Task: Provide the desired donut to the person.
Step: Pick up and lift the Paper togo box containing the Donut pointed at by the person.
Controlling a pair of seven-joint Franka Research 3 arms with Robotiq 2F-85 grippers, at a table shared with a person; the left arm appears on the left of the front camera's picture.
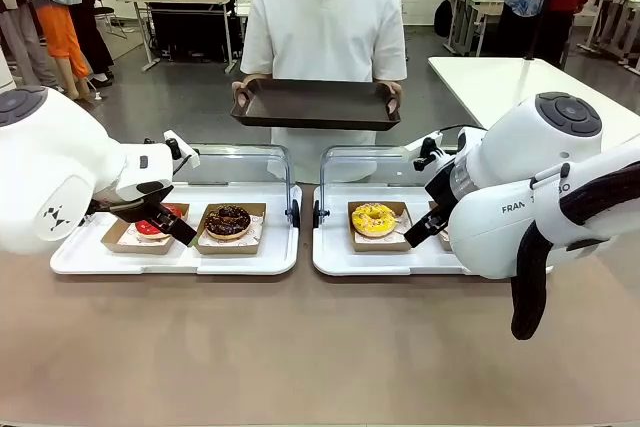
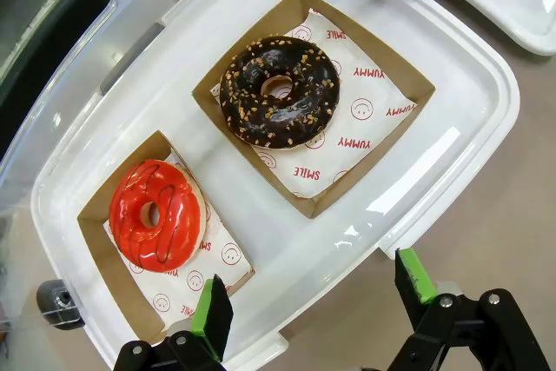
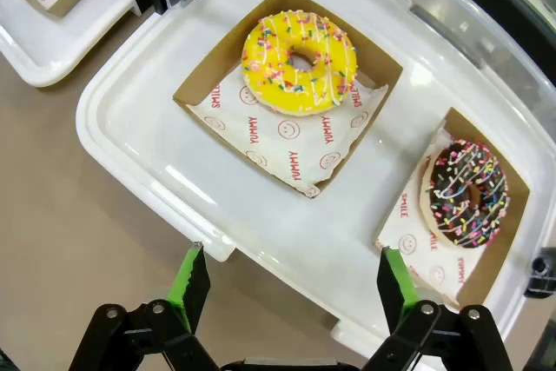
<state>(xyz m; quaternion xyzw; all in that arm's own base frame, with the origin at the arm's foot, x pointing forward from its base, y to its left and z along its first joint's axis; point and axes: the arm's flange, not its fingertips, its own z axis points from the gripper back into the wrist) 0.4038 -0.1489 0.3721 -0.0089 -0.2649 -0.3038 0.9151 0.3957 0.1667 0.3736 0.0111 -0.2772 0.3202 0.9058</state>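
Across the brown table (image 1: 300, 347) the person (image 1: 322, 37) stands holding out an empty dark tray (image 1: 316, 105), level and facing me. I judge that I am at the very start: nothing is picked, and I cannot tell which donut is wanted, since no pointing or other sign shows.

On my side lie two white trays. Over the left white tray (image 2: 469, 84) my left end effector (image 2: 313, 288) hovers with its fingers spread wide and nothing between them. The red donut (image 2: 156, 213) sits in its cardboard box (image 2: 100, 254) just above my near finger, and the nut-topped chocolate donut (image 2: 278, 91) lies farther off in the next box.

My right end effector (image 3: 292, 274) is likewise wide open and empty, hanging over the near rim of the right white tray (image 3: 139, 141). The yellow sprinkled donut (image 3: 300, 62) lies ahead of it, roughly on line with the gap. The chocolate sprinkled donut (image 3: 469, 193) sits off to the side, beyond my other finger.

Next I need the choice made plain. Then the arm on that side must come down over that box, close on the box wall or the donut, and carry it across to the dark tray.
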